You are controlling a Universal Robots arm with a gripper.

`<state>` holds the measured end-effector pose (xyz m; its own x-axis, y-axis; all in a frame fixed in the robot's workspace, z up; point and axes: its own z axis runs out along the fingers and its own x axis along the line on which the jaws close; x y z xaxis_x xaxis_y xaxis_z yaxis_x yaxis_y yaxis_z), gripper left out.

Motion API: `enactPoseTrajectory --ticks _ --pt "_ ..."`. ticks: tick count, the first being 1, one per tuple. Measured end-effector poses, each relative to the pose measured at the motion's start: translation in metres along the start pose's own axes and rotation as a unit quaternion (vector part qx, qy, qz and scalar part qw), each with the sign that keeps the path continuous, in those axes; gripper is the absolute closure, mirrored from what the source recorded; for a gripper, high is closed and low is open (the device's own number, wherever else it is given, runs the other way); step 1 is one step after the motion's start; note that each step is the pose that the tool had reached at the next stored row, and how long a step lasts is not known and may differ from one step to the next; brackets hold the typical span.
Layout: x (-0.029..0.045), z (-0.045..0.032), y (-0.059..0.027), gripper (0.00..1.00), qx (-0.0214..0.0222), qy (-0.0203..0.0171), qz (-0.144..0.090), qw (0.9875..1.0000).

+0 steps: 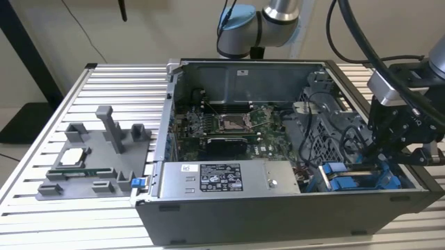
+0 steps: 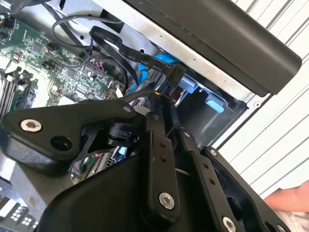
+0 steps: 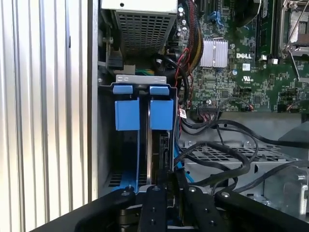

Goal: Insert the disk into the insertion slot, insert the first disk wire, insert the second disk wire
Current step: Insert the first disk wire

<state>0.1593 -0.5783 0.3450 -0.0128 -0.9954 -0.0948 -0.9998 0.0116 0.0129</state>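
Note:
Two blue carrier frames (image 3: 161,114) stand side by side in the insertion slot (image 3: 140,79) of the grey drive cage (image 1: 355,179). The disk shows as a dark edge (image 3: 163,147) under the blue tab nearer the motherboard; its label is hidden. My black gripper (image 3: 170,174) hangs right over that edge, at the case's corner on the exterior view's right (image 1: 384,156). In the second wrist view my fingers (image 2: 155,140) meet at the tips, shut on the black connector (image 2: 175,73) of a flat black disk wire (image 2: 118,48). More black wires (image 3: 217,159) loop over the cage beside it.
The open case holds a motherboard (image 1: 230,122) and a grey power-supply box (image 1: 226,179). On the slatted table, a grey fixture (image 1: 97,156) with parts stands at the exterior view's left. A hand (image 2: 289,198) shows beside the case wall (image 2: 227,43).

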Motion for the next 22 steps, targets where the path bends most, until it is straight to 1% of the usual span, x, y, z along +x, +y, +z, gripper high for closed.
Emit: enactPoseTrajectory --ticks 6,22 --pt "0.0002 0.0008 0.0000 1.00 0.0008 -0.0001 0.009 1.0000" --pt "0.0010 0.0037 0.0004 1.00 0.0014 -0.0003 0.015 0.9999"
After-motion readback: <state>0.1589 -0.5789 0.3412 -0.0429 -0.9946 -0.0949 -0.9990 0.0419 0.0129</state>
